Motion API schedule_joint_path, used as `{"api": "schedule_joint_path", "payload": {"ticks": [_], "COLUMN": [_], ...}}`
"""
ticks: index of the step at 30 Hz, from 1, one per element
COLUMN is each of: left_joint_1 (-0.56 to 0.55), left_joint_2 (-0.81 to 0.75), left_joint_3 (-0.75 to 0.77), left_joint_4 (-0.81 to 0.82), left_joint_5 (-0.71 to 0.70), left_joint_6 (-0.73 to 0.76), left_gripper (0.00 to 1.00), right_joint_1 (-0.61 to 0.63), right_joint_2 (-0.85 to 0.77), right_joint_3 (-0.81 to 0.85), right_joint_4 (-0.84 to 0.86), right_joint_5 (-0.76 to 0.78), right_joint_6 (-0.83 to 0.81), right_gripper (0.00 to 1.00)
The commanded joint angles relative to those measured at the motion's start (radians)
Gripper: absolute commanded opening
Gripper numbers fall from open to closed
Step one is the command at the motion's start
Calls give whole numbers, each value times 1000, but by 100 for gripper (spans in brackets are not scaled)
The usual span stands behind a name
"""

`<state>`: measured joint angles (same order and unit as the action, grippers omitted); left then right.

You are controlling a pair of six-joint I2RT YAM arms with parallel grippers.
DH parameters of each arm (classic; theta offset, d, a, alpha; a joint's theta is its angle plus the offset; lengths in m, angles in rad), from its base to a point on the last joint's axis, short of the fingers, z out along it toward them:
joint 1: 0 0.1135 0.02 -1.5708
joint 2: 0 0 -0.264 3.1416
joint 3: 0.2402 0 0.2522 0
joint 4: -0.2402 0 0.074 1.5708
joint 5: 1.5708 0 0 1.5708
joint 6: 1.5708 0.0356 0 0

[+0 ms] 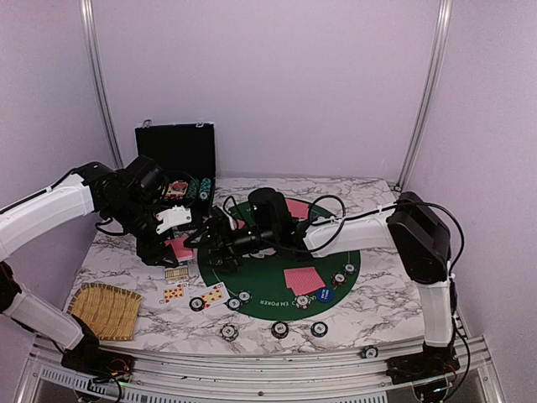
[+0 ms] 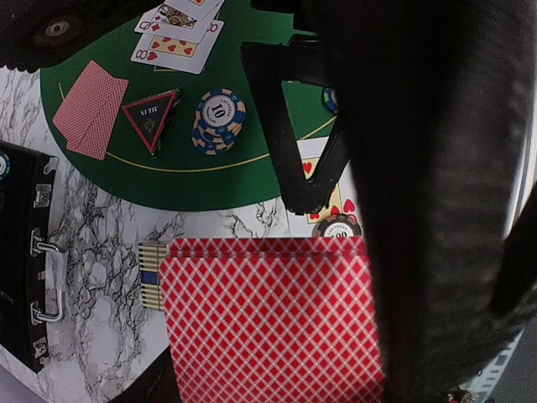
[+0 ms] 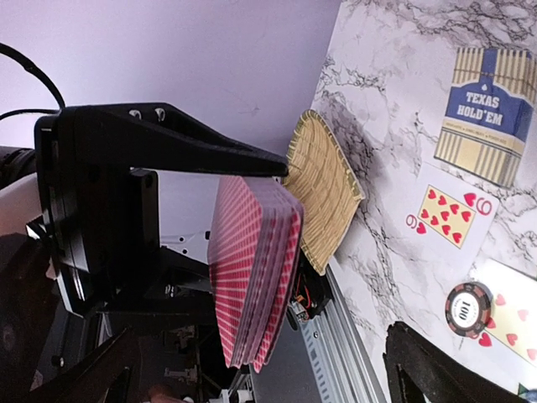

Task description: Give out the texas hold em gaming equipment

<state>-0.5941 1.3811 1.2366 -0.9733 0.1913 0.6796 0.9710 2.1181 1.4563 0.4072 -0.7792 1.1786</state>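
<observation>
At the felt's [image 1: 270, 295] nine o'clock, left gripper [image 1: 170, 242] clamps the deck [image 3: 254, 269]. Right gripper [image 1: 208, 243] (jaws spread wide, empty) should pinch one card only.

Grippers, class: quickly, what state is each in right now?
Left gripper: shut on the deck of red-backed cards.
Right gripper: open, holding nothing.

The chip case [image 1: 176, 151] stands at the table's [image 1: 377, 302] far left corner, and the woven mat [image 1: 105, 309] lies at its near left corner. The poker felt [image 1: 260, 298] fills the middle, with several face-down cards [image 1: 304, 280] on it. Chips [image 1: 279, 329] line the near edge. The deck of cards [image 3: 252, 277] sits in the left hand [image 1: 172, 242], over the card box [image 1: 176, 274].
</observation>
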Motion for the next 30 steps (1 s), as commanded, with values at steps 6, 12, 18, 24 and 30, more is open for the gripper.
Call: {"api": "schedule_joint_path", "payload": {"ticks": [6,12,18,24,30], "left_joint_1": [5,5,5,5,5], "left_joint_2": [-13,-9,-9,-13,-15], "left_joint_3": [17,21,21,20,21], "left_joint_4": [-7,-7,-7,-6,-6], "left_joint_5": [28,29,30,31,32], "left_joint_6": [-5,-6,-6,-6,-4], "left_gripper": [0,0,0,0,0], "right_joint_1": [25,39,44,29,8], "right_joint_2": [97,158,203,210,170], "right_joint_3": [130,195,228,208,132], "right_joint_4": [70,74,78,77,85], "right_joint_5": [-39,-54,-70,-58,-31], "right_joint_6": [60,86,111,132,141], "right_gripper": [99,98,95,87,80]}}
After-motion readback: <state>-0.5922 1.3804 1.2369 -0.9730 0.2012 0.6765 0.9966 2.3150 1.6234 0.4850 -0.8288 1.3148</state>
